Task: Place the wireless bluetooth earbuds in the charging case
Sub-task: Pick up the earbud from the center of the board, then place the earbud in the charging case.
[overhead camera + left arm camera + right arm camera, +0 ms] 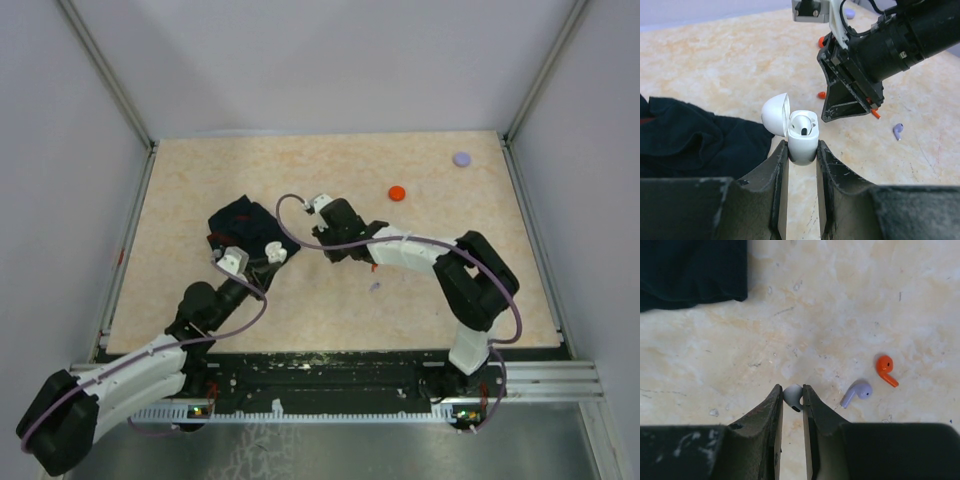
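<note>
Beige marbled bench [200,170] stretches under both my arms, with a dark cloth [690,135] bunched at the left. Just beside the cloth, my left hand [801,150] is pressed onto the white charging case [801,145] and holds it upright, lid swung back. A seated earbud [804,125] fills one socket. The other socket looks free, though I cannot see into it well. Further right, my right hand [791,390] is pinched on a white earbud [792,396], low at the bench.

To seat it well, I judge I should lift straight up and carry it over the open mouth. Then I should turn the stem down to match the free socket and lower slowly, with the left hand holding the case steady. A skewed stem could jam or tip the case. To the right lie a lavender earbud [857,392] and a red earbud [886,369], near each other and untouched.
</note>
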